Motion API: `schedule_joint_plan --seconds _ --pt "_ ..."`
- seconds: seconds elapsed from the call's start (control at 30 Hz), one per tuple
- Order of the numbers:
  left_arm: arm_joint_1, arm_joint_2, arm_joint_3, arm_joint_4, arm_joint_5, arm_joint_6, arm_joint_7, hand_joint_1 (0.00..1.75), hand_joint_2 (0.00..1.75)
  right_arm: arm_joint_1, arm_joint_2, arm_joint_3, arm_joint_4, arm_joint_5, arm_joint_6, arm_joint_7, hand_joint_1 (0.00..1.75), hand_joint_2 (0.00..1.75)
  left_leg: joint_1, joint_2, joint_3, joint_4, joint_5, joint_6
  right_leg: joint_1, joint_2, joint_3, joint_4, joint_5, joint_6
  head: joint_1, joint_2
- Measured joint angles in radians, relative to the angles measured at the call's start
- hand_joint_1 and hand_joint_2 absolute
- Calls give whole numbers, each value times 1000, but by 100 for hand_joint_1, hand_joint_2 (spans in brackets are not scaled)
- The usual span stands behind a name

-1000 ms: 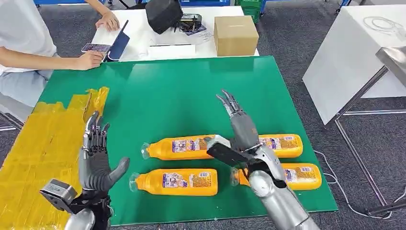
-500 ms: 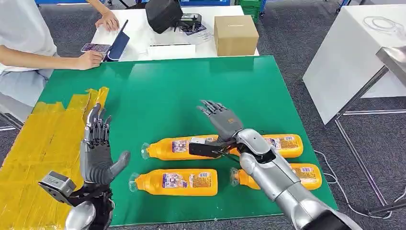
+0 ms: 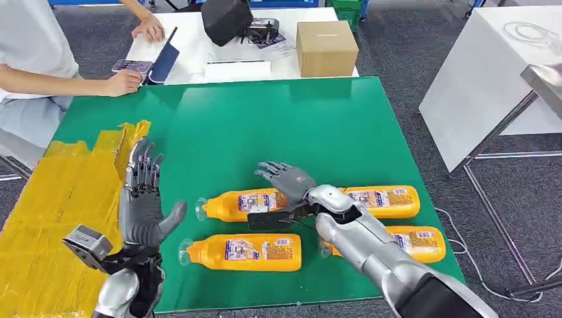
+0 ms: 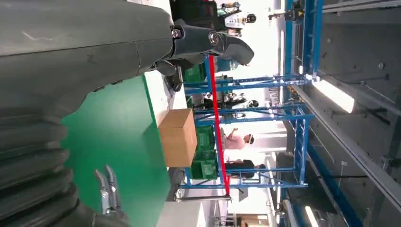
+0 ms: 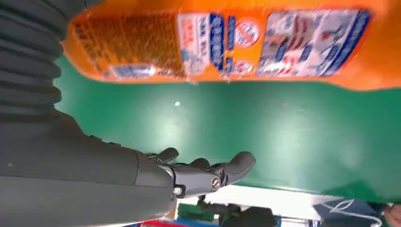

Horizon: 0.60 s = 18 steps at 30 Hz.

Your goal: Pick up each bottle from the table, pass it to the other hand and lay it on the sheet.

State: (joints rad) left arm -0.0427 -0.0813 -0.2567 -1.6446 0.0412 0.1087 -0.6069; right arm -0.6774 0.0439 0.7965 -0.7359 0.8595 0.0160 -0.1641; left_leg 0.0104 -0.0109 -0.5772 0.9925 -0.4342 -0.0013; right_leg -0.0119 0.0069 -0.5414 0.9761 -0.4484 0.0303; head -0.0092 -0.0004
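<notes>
Currently, four orange bottles are laid flat on the green table (image 3: pixel 265 119). The right hand (image 3: pixel 286 180) is held just above the far left bottle (image 3: pixel 242 205), fingers spread, nothing gripped. The left hand (image 3: pixel 142 202) is raised upright, fingers apart, beside the yellow sheet (image 3: pixel 53 205), well apart from the near left bottle (image 3: pixel 242 252).

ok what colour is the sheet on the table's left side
Yellow; the sheet shows best in the head view.
</notes>
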Motion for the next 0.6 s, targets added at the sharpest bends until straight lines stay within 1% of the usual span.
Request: schedule_joint_plan --seconds 0.23,0.37,0.6 --pt "-12 0 -8 17 3 2 0 0 175 -13 19 21 45 -20 21 -4 0 175 0 0 0 0 0 0 0 0 0 0 0 0 0 0" --pt "-16 0 -15 25 2 8 0 0 175 -20 29 31 80 -28 21 22 0 175 0 0 0 0 0 0 0 0 0 0 0 0 0 0" --pt "-27 -3 -24 39 2 14 0 0 175 -39 45 63 154 2 37 84 0 175 0 0 0 0 0 0 0 0 0 0 0 0 0 0"
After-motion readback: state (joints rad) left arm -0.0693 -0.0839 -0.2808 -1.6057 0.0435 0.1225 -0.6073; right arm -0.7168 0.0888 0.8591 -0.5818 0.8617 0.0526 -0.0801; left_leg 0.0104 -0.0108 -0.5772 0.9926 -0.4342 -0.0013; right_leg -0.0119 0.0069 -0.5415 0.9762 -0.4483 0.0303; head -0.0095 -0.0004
